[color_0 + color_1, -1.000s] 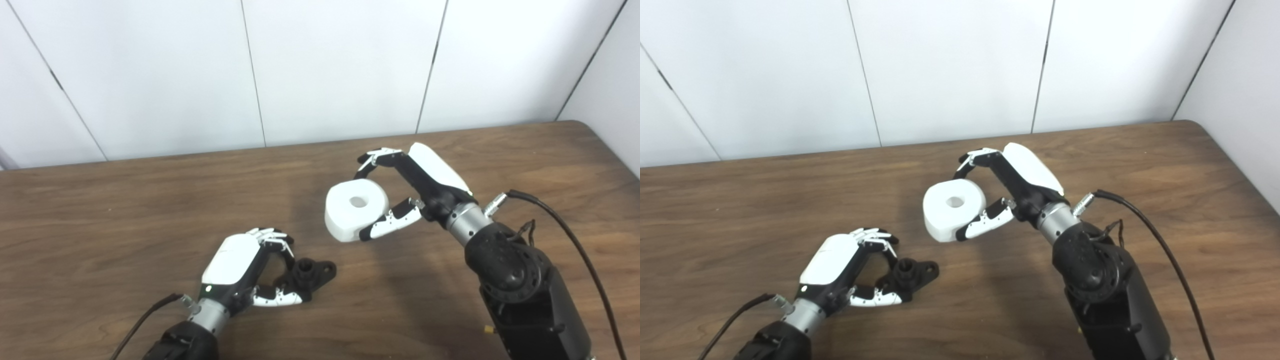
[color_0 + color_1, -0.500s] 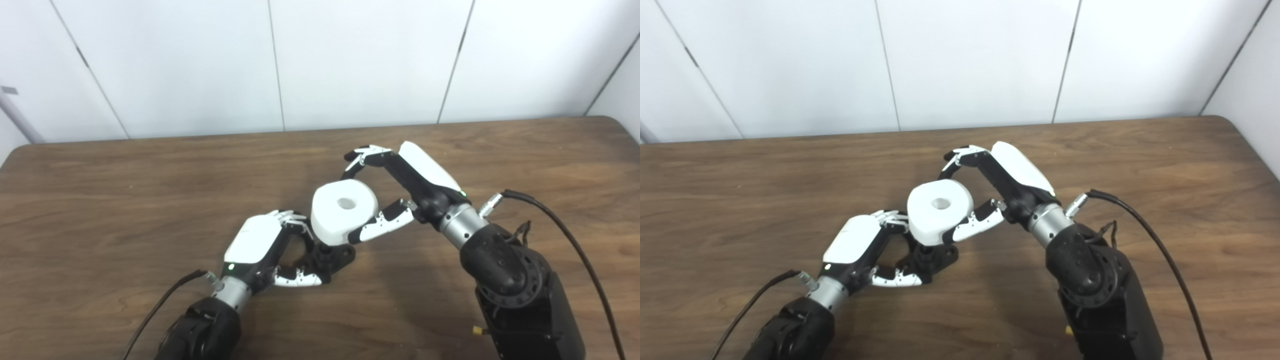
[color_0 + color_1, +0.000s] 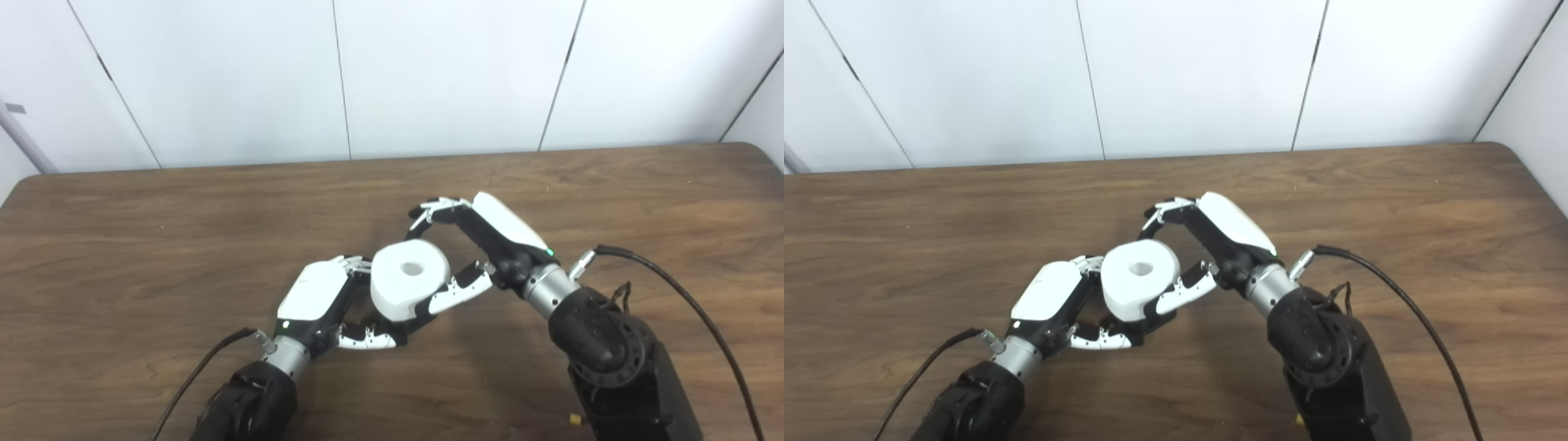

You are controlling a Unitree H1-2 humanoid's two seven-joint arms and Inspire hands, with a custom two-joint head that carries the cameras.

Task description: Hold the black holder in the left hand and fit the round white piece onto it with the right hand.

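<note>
Since half a second back: your right hand (image 3: 471,257) has carried the round white piece (image 3: 407,278) down and toward the left hand (image 3: 318,300); the piece now covers most of the black holder (image 3: 401,334), of which only a dark sliver shows under its near rim. The view has barely shifted, so that is real travel.

Fingers first. Right fingertips (image 3: 429,211) curl over the far side of the piece, with the thumb along its near flank: clamped on it. Left fingers (image 3: 352,264) arch over the holder and the thumb (image 3: 364,339) lies along the table in front, closed about the holder, the fingertips just beside the white rim.

Step in hand, by my reading: seating the piece on the holder's post. Its bore (image 3: 411,268) faces up and looks near the post, but the post is hidden, so you cannot confirm alignment. Next move calls for a slow straight press down while the left hand braces.

Room: left fingertips crowd the piece's left edge, so a pinch is likely there. The table (image 3: 122,245) lies open all round, its edges well apart from both hands.
</note>
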